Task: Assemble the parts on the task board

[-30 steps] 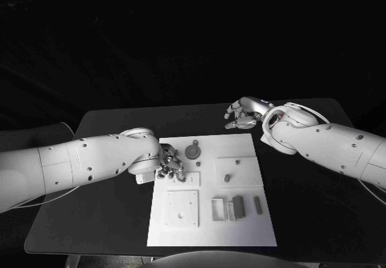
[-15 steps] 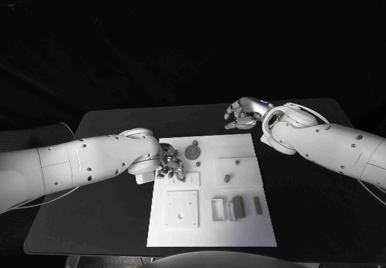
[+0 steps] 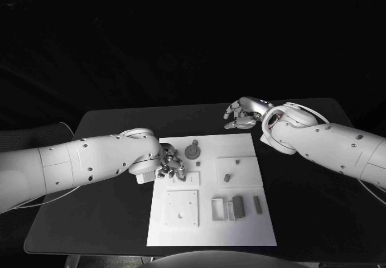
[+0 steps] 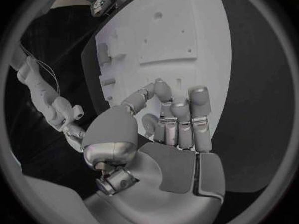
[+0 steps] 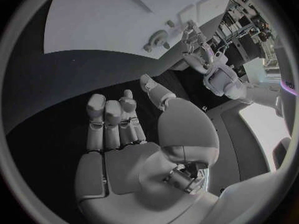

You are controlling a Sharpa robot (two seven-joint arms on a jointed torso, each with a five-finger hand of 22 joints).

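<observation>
The white task board (image 3: 241, 231) lies mid-table and shows again in the left wrist view (image 4: 181, 35) and the right wrist view (image 5: 112, 20). On it are grey parts: a round disc (image 3: 191, 151) (image 5: 159, 37), small pegs (image 3: 237, 162), a short piece (image 3: 227, 178) and upright bars (image 3: 237, 202). My left hand (image 3: 169, 164) (image 4: 168, 124) hangs over the board's left edge beside a small square plate (image 3: 187, 179), fingers curled toward the thumb with nothing seen in them. My right hand (image 3: 244, 114) (image 5: 118, 124) hovers past the board's far right corner, fingers curled in, holding nothing.
Two raised square plates (image 3: 238, 170) (image 3: 182, 207) stand on the board. Bare black table (image 3: 112, 218) lies on both sides of the board and behind it. My left forearm (image 3: 88, 164) crosses the table's left part.
</observation>
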